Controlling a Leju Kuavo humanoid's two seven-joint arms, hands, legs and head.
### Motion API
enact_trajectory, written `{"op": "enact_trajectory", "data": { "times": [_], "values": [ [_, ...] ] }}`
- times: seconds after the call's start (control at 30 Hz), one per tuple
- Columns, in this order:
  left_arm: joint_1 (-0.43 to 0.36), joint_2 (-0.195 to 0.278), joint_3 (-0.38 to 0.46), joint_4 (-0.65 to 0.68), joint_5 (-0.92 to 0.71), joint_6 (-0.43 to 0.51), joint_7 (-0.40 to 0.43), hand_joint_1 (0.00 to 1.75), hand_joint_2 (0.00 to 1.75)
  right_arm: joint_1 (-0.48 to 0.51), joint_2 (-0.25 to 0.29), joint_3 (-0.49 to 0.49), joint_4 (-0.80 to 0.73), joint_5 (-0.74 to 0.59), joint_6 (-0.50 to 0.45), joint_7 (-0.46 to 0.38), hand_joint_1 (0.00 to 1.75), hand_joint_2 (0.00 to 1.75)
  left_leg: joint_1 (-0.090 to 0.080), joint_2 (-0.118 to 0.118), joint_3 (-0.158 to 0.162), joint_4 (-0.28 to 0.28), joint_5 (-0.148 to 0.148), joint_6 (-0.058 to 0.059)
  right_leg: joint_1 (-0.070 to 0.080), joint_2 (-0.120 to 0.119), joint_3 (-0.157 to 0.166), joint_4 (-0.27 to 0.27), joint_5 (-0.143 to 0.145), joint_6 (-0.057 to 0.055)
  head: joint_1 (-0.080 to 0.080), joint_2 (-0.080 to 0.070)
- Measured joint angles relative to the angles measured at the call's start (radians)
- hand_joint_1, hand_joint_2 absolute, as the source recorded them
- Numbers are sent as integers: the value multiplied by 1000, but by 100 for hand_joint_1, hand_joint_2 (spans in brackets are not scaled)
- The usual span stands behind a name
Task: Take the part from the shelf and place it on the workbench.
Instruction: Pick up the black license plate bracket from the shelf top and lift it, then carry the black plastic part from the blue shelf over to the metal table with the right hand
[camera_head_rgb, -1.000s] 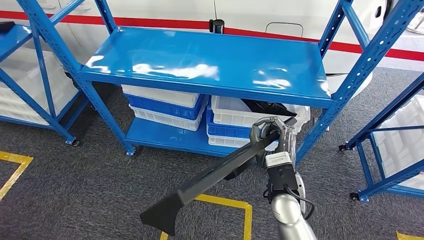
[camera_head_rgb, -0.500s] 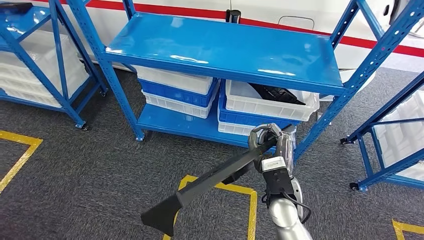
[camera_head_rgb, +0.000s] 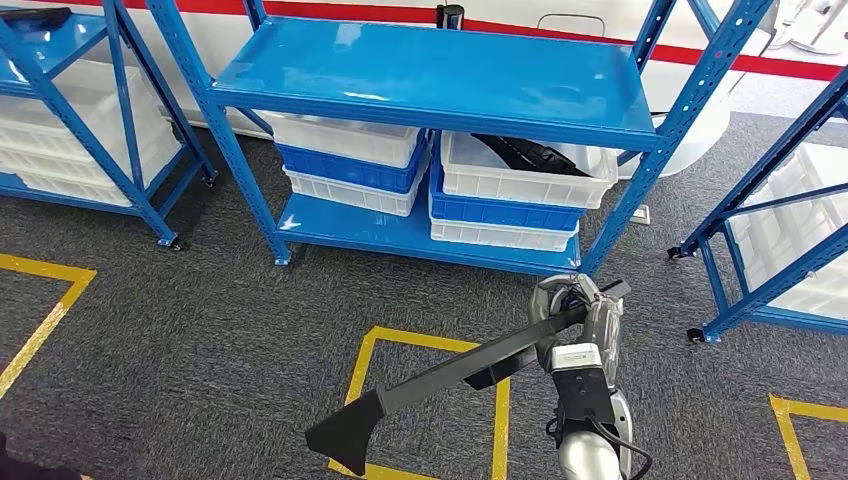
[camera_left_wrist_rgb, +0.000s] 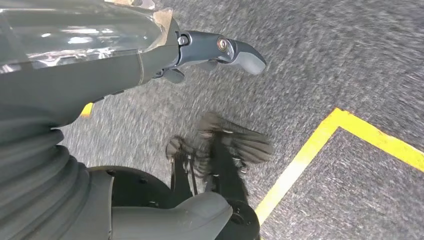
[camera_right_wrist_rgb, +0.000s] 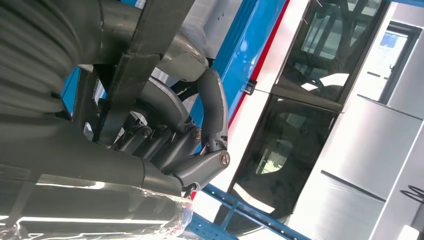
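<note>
Part: a long black part (camera_head_rgb: 450, 375), widening to a flared end low in the head view, is off the shelf and carried in the air above the carpet, slanting down toward the robot's left.
Grasp: the right hand (camera_head_rgb: 578, 312) has its fingers (camera_right_wrist_rgb: 212, 107) wrapped around the narrow upper end of the part; gripping at one end leaves most of the length hanging free, likely the reason it sits at a slant.
Left hand: the left hand (camera_left_wrist_rgb: 220, 50) hangs over the floor holding nothing, its fingers apart.
Source: a blue shelf rack (camera_head_rgb: 430, 75) stands ahead; a white bin (camera_head_rgb: 520, 175) on its lower level holds another dark part (camera_head_rgb: 525, 153).
Floor: grey carpet (camera_head_rgb: 200, 320) marked with yellow tape lines (camera_head_rgb: 500, 410).
Room: further blue racks (camera_head_rgb: 760, 200) to either side.
Progress: pick-up judged complete; placing on the workbench not yet done.
</note>
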Motion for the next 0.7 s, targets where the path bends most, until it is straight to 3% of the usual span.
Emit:
{"op": "enact_trajectory", "data": {
  "times": [0.03,0.07,0.1,0.13,0.2,0.27,0.33,0.37,0.4,0.47,0.53,0.57,0.6,0.67,0.7],
  "values": [
    [-7,0,-8,0,-6,-2,-2,0,175,0,-2,-1,-1,0,-1,0,175,175,8,0,0,48,-6,-9,-2,-1,-16,3,11,4,0,0],
    [-14,-1,-15,0,-11,-3,-2,0,175,0,-4,-3,-2,0,-3,-1,175,175,17,0,17,63,9,-18,-5,-3,-33,8,21,10,0,0],
    [-20,-2,-21,0,-14,-2,0,0,175,0,-6,-5,-4,-1,-4,-2,175,175,25,1,52,38,33,-25,-9,-3,-48,13,29,16,0,0],
    [-25,-3,-28,0,-17,0,3,0,175,-1,-7,-8,-7,-4,-5,-3,175,175,33,1,103,-19,54,-33,-13,-4,-62,20,35,22,0,0],
    [-31,-5,-37,0,-18,15,19,0,175,-5,-11,-12,-13,-15,-5,-7,175,175,38,-2,205,-157,53,-40,-15,-4,-86,36,44,35,-1,0],
    [-28,-4,-40,0,-14,34,42,0,175,-16,-13,-13,-14,-25,-5,-13,175,175,30,-6,243,-225,33,-34,-13,-4,-101,46,55,52,-1,0],
    [-18,0,-40,0,-4,59,71,0,175,-29,-15,-13,-8,-32,-5,-19,175,175,24,-5,233,-233,38,-15,-15,-2,-113,51,62,70,0,0],
    [-13,2,-38,0,4,75,90,0,175,-37,-16,-13,-3,-37,-5,-22,175,175,22,-3,225,-237,46,-1,-17,-1,-125,64,48,73,1,0],
    [-8,5,-35,0,12,92,109,0,175,-46,-17,-13,5,-46,-4,-27,175,175,21,-1,215,-239,56,15,-18,0,-143,95,20,71,4,0],
    [-1,13,-24,0,28,123,139,0,175,-71,-18,-13,28,-65,3,-35,175,175,17,2,190,-240,77,37,-20,2,-187,212,-64,60,9,0],
    [6,19,-11,0,41,142,154,0,175,-98,-18,-13,61,-76,15,-42,175,175,11,3,162,-240,98,44,-20,4,-209,326,-111,63,11,0],
    [8,21,-5,0,45,147,157,0,175,-113,-17,-13,79,-76,20,-43,175,175,9,4,147,-239,110,45,-19,4,-200,346,-106,71,10,0],
    [10,22,-1,0,47,147,158,0,175,-128,-17,-13,96,-73,23,-44,175,175,8,4,133,-239,122,43,-19,5,-172,330,-86,80,10,0],
    [10,22,4,0,47,136,151,0,175,-155,-14,-13,121,-63,27,-41,175,175,6,2,107,-236,145,37,-19,6,-73,208,-49,89,10,0],
    [10,21,5,0,46,126,143,0,175,-165,-12,-13,129,-58,28,-38,175,175,5,1,97,-235,157,32,-15,7,-19,129,-50,84,10,0]
  ]
}}
